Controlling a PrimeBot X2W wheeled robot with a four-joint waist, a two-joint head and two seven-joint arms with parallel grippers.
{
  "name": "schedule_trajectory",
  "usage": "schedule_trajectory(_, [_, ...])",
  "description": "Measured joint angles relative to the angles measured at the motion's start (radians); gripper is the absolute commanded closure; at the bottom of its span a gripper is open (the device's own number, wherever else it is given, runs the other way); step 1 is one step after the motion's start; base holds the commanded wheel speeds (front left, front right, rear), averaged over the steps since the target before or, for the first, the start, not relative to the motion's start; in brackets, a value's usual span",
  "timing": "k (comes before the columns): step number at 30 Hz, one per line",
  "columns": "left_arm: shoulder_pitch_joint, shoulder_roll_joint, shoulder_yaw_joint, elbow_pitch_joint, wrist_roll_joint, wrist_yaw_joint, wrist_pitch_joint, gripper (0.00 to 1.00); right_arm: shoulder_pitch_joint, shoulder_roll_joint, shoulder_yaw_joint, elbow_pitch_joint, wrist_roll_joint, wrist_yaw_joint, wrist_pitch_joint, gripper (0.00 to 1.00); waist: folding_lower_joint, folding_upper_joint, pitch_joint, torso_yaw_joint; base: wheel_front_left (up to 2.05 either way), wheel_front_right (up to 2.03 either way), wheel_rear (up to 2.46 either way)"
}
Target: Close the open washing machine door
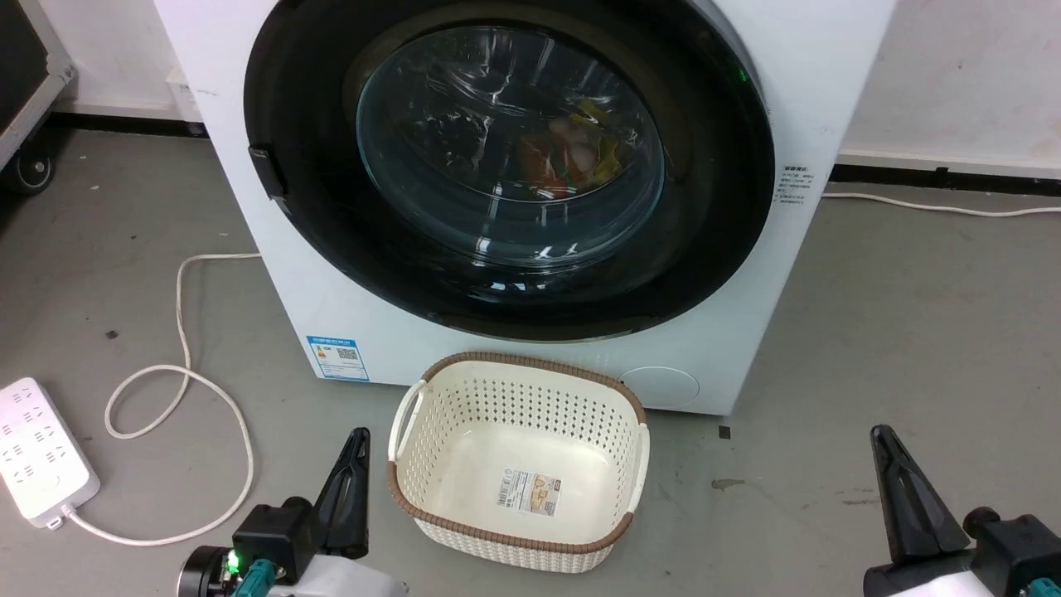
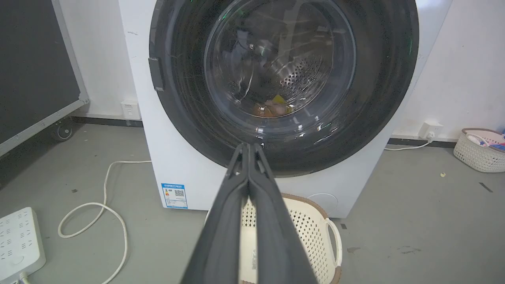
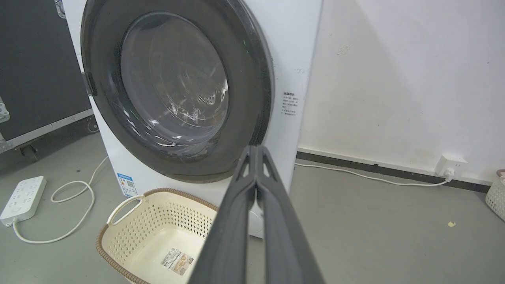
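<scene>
The washing machine door (image 1: 506,166) is a big round glossy black ring with a bulging glass window, lying flat against the white machine front; coloured laundry shows through the glass. It also appears as the washing machine door (image 2: 284,83) and the washing machine door (image 3: 173,90) in the wrist views. My left gripper (image 1: 358,435) hovers low at the lower left, shut and holding nothing, well short of the door. My right gripper (image 1: 880,433) sits at the lower right, shut and holding nothing as well. The fingertips meet in both wrist views: left gripper (image 2: 247,146), right gripper (image 3: 256,149).
A cream perforated basket (image 1: 518,456) with a brown rim stands on the grey floor before the machine, between my grippers. A white power strip (image 1: 37,452) and looping cable (image 1: 178,373) lie at the left. Another basket (image 2: 479,150) sits by the right wall.
</scene>
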State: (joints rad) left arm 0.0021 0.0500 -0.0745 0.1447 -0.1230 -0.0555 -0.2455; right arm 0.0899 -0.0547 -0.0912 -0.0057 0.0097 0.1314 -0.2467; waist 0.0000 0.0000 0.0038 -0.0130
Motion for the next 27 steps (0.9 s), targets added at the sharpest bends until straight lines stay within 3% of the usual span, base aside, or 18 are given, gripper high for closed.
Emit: schedule_trajectory(27, [0.0, 0.0, 0.018, -0.032, 0.025, 0.01, 0.054, 1.0, -0.008, 0.0, 0.02, 0.0, 0.0, 0.0, 0.053, 1.0, 0.0, 0.0, -0.001, 0.003, 0.0, 0.0, 0.0])
